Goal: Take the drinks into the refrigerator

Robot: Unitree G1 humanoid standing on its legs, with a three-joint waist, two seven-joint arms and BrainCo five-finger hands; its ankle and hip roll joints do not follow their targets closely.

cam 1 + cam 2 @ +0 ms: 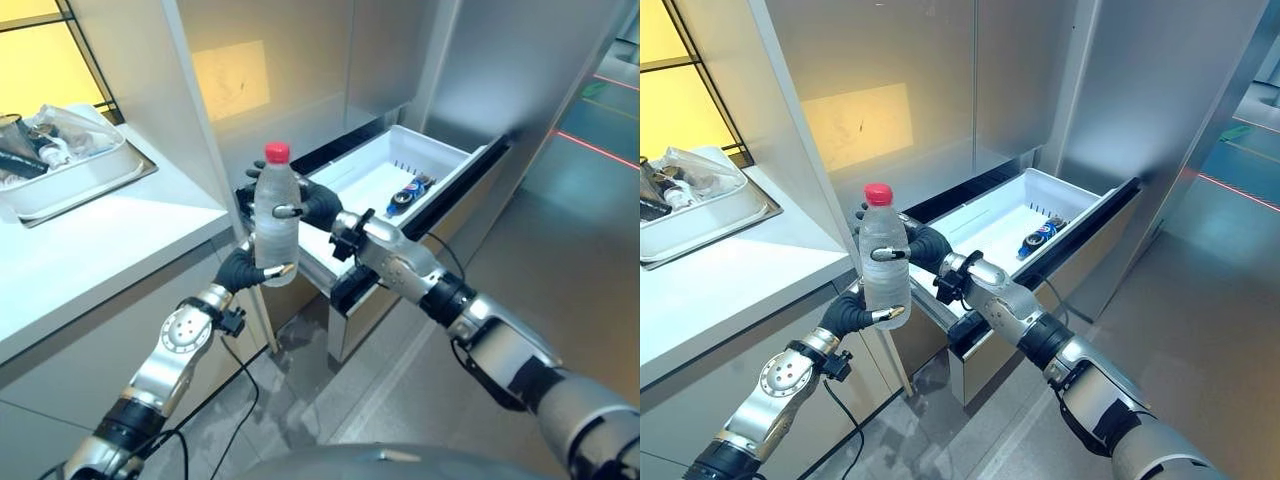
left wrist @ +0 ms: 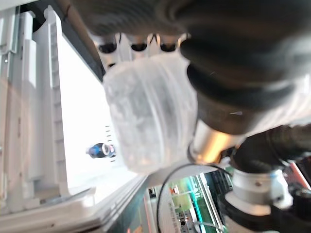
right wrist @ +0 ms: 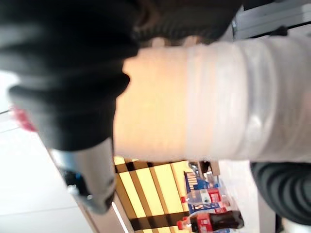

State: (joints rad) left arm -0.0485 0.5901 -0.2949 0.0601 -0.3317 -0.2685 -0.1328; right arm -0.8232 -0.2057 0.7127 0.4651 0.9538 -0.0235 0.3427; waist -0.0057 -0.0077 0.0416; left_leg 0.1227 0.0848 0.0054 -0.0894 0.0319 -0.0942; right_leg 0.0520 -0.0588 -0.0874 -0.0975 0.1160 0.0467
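Left hand (image 2: 233, 92) fingers curled round clear bottle (image 2: 150, 116); blue-labelled dark bottle in white drawer (image 2: 73, 97).

No legible text to be made out, clear water bottle (image 1: 276, 226) seen without a readable label, print on the blue-labelled dark bottle in the drawer too small to be read

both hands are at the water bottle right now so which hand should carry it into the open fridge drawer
Probably the right. The right hand is open around the water bottle at mid-height from the side facing the open drawer, so its arm can swing straight over. The left hand holds the bottle's base from the counter side, farther away.
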